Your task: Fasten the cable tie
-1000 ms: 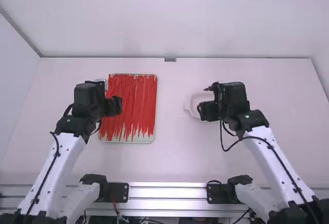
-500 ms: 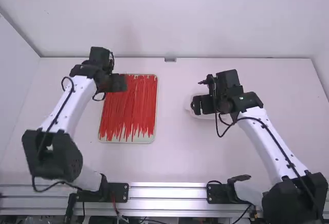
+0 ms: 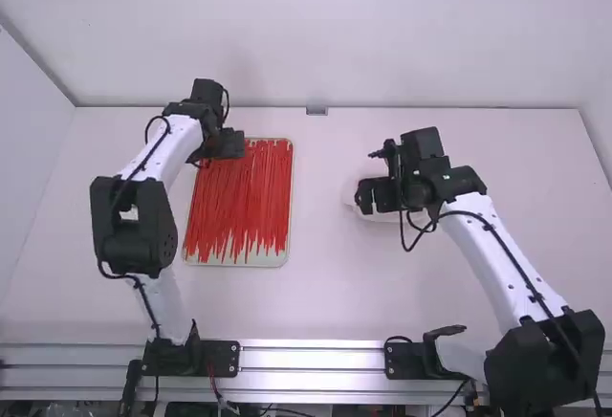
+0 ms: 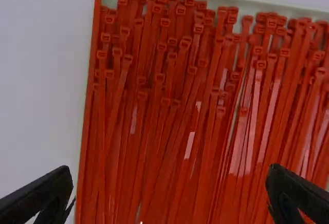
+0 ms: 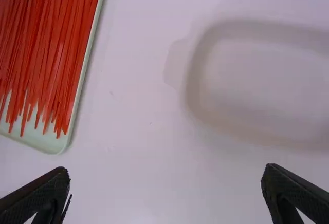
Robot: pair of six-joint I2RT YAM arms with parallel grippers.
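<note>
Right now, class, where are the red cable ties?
In the high view the red cable ties lie on a pale tray left of centre, with the left tool above their far end.

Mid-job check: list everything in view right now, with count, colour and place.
ties: many, red, lying lengthwise in the tray
tray: one, pale, left half of the table
dish: one, white, right of the tray
tab: one, grey, middle of the table's far edge
table: one, white, under everything
left hand: one, black, open, over the tray's far left corner
right hand: one, black, open, above the dish
</note>
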